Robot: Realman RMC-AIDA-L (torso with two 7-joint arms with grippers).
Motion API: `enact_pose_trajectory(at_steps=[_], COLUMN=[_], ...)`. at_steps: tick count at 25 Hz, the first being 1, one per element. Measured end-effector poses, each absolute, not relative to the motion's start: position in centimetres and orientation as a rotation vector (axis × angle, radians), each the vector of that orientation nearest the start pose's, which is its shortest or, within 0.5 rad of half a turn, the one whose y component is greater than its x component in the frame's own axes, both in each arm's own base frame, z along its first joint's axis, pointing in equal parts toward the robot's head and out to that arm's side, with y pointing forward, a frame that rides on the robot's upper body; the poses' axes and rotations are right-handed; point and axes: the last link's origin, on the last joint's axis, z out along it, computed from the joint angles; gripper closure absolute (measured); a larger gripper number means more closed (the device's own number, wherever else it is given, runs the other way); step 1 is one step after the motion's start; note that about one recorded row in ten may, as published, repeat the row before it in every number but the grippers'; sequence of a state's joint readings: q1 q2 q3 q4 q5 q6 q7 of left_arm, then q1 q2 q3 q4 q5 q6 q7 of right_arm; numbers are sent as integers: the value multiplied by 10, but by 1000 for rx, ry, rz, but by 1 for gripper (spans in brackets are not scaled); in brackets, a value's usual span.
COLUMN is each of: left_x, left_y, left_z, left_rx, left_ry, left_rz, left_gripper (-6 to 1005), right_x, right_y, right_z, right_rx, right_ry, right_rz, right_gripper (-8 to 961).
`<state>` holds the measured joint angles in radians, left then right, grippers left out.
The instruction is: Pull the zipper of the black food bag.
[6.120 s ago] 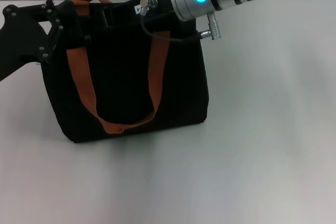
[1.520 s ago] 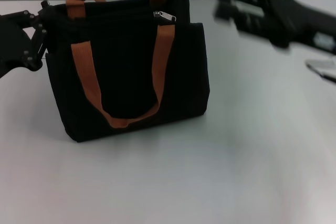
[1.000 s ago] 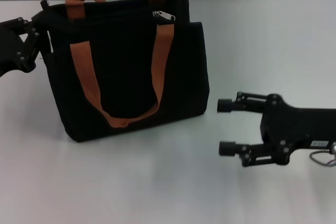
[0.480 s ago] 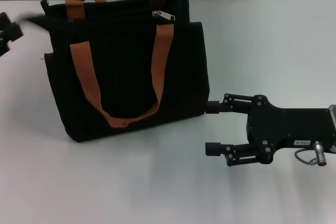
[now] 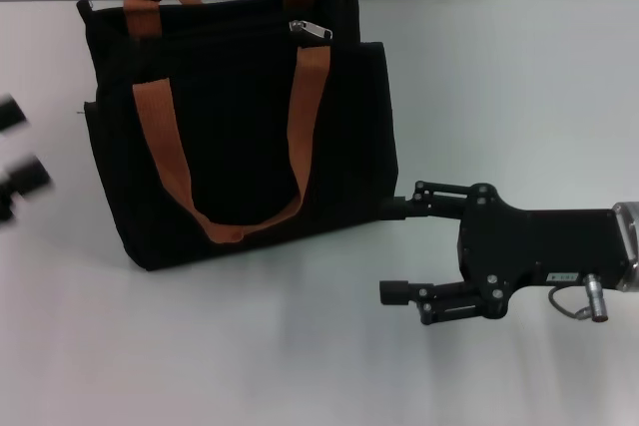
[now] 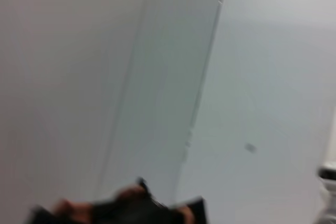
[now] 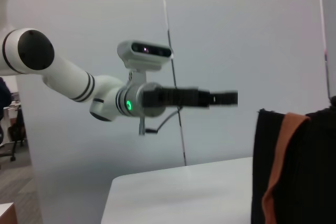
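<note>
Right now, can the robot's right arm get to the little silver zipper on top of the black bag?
Probably yes. The zipper sits uncovered on the top edge of the black food bag, with no strap over it. The right gripper is open, low on the table beside the bag, so it would have to rise first.

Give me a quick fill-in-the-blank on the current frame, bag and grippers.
1. The zipper pull sits at the top of the black food bag, above the ____ strap as the head view shows it.
2. The right gripper has its fingers ____.
3. The right gripper holds ____.
4. The left gripper is ____ from the bag.

Missing words: right; open; nothing; apart
</note>
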<state>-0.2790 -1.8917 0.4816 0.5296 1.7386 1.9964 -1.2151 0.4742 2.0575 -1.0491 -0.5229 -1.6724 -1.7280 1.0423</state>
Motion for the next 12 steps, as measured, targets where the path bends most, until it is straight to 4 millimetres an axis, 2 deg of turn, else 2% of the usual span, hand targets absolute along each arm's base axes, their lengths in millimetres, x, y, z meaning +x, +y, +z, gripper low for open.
enact_pose_trajectory(at_steps=[2,3,8,12], left_x=[-318,-318,-315,-316], left_y=[229,229,214,208], left_z=[80,80,43,22], left_rx=[-2526,-2526,-2634,-2686], left_ry=[-501,-501,-473,-473], left_rz=[-1150,-1150,-1112,-1056], left_gripper=[248,235,165,169], right_x=[235,235,236,239], right_y=[276,276,270,266], right_z=[-36,-36,-43,-49], right_rx=[-2941,-2941,-2971,-2977], right_ry=[151,151,141,117], right_rz=[1015,1015,1001,997], right_gripper=[128,128,128,128])
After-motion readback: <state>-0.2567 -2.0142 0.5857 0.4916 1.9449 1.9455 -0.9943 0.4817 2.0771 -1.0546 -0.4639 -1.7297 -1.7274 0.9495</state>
